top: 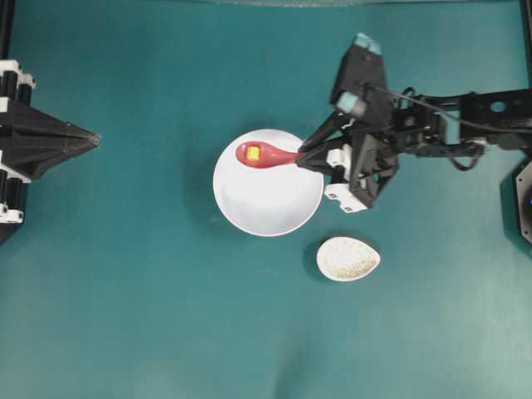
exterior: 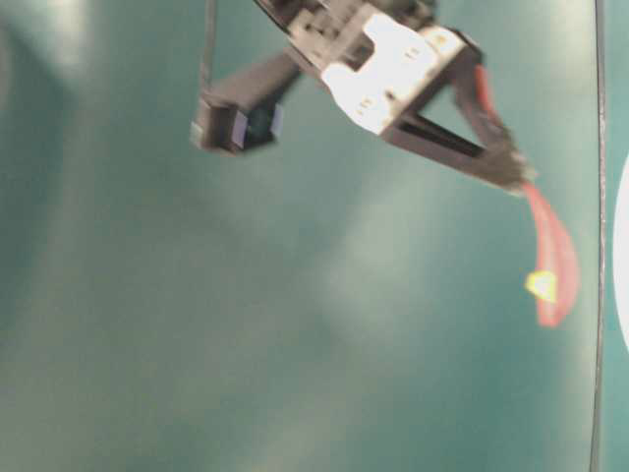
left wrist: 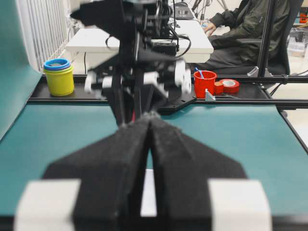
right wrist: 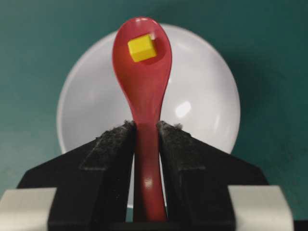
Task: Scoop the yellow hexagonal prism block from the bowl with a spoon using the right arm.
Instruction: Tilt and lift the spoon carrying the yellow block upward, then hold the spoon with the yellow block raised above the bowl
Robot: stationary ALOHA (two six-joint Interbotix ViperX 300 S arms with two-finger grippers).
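Note:
My right gripper (top: pixel 306 155) is shut on the handle of the red spoon (top: pixel 268 155) and holds it over the white bowl (top: pixel 268 199). The yellow block (top: pixel 253 153) lies in the spoon's scoop. The right wrist view shows the jaws (right wrist: pixel 146 132) clamped on the spoon (right wrist: pixel 143 67), the block (right wrist: pixel 141 47) in the scoop, and the bowl (right wrist: pixel 202 96) below. In the table-level view the spoon (exterior: pixel 552 251) hangs from the gripper with the block (exterior: pixel 542 285) in it. My left gripper (top: pixel 91 139) rests shut and empty at the left edge, far from the bowl.
A small speckled cream teardrop spoon rest (top: pixel 347 258) lies on the teal table just right of and below the bowl. The right arm (top: pixel 449 120) reaches in from the right edge.

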